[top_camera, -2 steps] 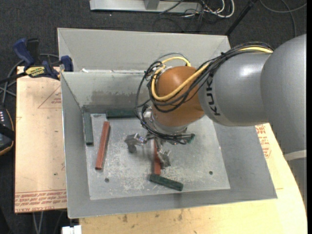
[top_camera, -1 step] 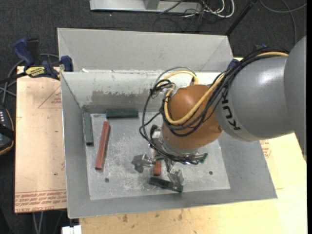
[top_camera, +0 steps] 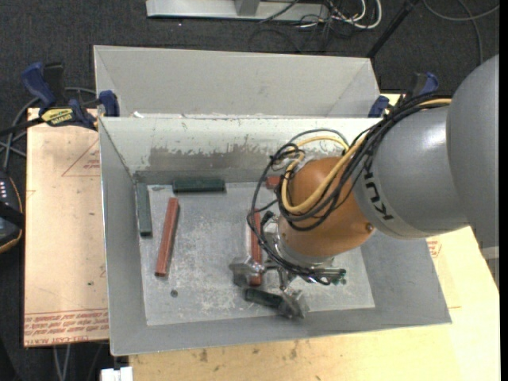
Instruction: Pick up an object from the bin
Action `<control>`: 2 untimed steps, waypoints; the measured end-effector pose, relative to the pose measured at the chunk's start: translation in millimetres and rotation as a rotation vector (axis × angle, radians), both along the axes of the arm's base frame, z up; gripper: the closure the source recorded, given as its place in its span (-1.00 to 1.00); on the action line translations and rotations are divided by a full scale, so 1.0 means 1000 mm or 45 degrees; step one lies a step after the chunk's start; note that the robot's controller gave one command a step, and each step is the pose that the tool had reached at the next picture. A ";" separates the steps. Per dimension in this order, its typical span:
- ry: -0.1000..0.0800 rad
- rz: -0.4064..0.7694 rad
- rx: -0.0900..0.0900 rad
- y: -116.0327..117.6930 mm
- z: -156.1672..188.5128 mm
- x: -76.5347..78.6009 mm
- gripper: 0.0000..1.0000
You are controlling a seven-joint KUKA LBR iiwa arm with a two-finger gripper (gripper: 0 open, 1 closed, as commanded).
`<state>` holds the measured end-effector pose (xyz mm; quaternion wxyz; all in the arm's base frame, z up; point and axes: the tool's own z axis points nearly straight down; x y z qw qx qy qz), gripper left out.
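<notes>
Red bar [top_camera: 255,248]: it lies at lower centre of the frame, on the floor of the bin [top_camera: 119,236], and its lower end runs under the gripper [top_camera: 268,286]. The gripper is low over the floor beneath the orange cover [top_camera: 317,205]. You cannot tell from this view whether it is released or clenched, nor whether it has the bar.

Status: judge the approach as done. The grasp is unconfirmed and the lift is not yet made, since the bar looks to rest on the floor.

Other contents: a second red bar [top_camera: 166,236], a grey bar [top_camera: 143,210] and a green bar [top_camera: 199,186] lie at centre left, well apart from the gripper.

Remaining: confirm the hold, then raise the bar clear of the bin.
</notes>
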<state>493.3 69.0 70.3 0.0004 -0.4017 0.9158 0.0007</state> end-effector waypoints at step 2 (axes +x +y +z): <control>-0.014 0.024 0.002 0.009 0.167 0.009 1.00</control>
